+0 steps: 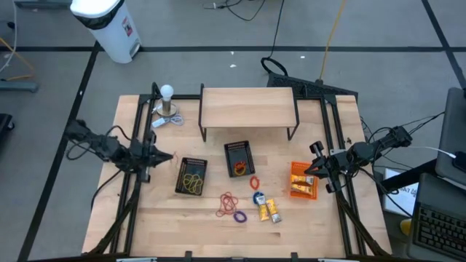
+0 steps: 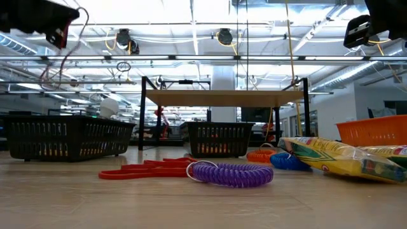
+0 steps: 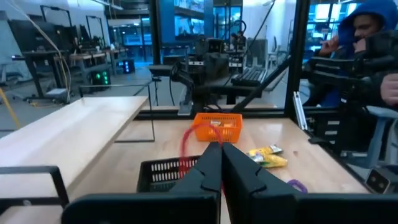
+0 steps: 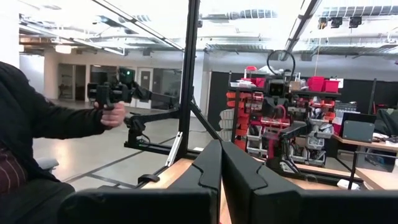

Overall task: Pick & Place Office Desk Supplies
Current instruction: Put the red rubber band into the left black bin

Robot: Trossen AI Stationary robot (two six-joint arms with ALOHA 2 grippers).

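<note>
My left gripper (image 1: 172, 156) hovers left of the black basket (image 1: 192, 175) that holds yellow bands, and is shut on a thin red rubber band (image 3: 185, 146). My right gripper (image 1: 311, 169) is shut with nothing in it, raised over the far edge of the orange basket (image 1: 303, 180). On the table lie red bands (image 1: 228, 203), a purple coiled band (image 2: 230, 173), an orange band (image 1: 254, 182), a blue item (image 1: 258, 197) and yellow packets (image 1: 269, 211). A second black basket (image 1: 239, 159) stands in the middle. My left gripper pinches the red rubber band (image 3: 203, 132) between its two fingertips (image 3: 211, 152), which reach out level toward the table's right. The band is lifted clear and hangs slack as a loop (image 2: 54, 70) below the fingers.
A wooden shelf on black legs (image 1: 247, 108) spans the far middle. A white ball on a metal stand (image 1: 167, 102) sits at the far left. Black frame rails run along both sides. A person sits beyond the table's near side.
</note>
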